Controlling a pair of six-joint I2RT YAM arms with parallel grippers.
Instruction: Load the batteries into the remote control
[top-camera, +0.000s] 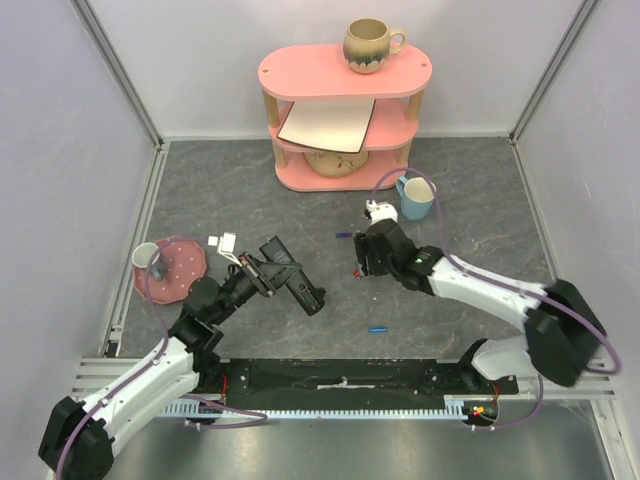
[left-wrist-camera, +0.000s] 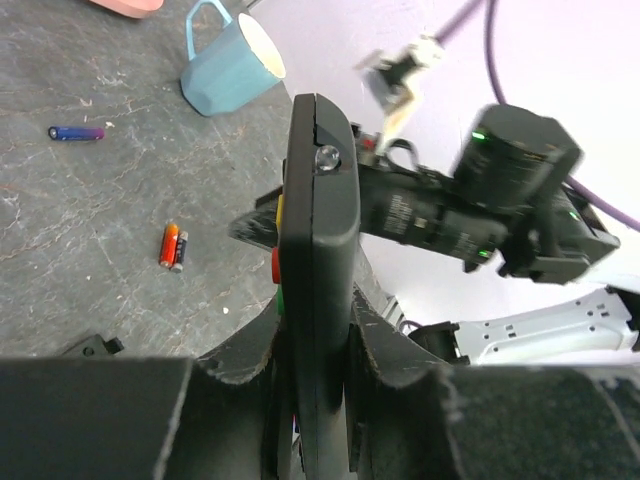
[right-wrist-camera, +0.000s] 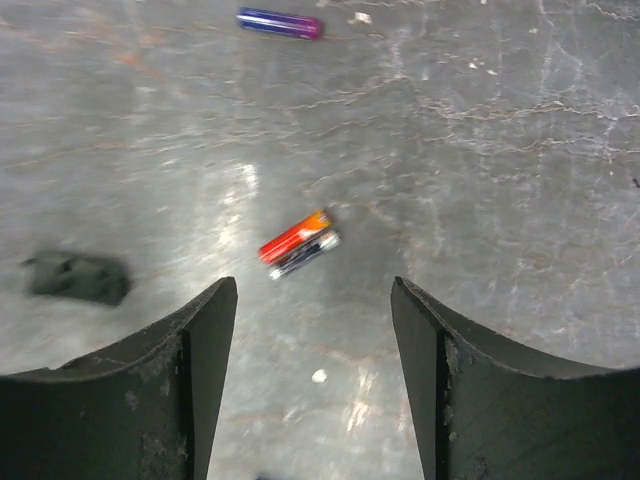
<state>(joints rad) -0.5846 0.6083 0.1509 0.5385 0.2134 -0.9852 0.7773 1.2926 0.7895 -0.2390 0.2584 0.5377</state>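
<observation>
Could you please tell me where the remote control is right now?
In the top view the remote control is left of centre, clamped on its edge in the left gripper, just right of the pink plate.

Between the pads of the left gripper (left-wrist-camera: 318, 345) the lower part of the remote control (left-wrist-camera: 322, 200) is hidden, and the bottom edge cuts it off. We see it edge-on, so of its buttons only thin yellow, red and green slivers show. Beyond it the right arm (left-wrist-camera: 470, 210) is blurred. The right gripper (right-wrist-camera: 312, 285) is cut at the bottom edge of its own view; only the finger ends show. Ahead of them the pair of small cells (right-wrist-camera: 298, 243) is smeared, and we cannot read any marking. Left of the left finger lies a dark small thing (right-wrist-camera: 78, 277), too blurred to name. From above, the right arm hides its own fingertips.
</observation>
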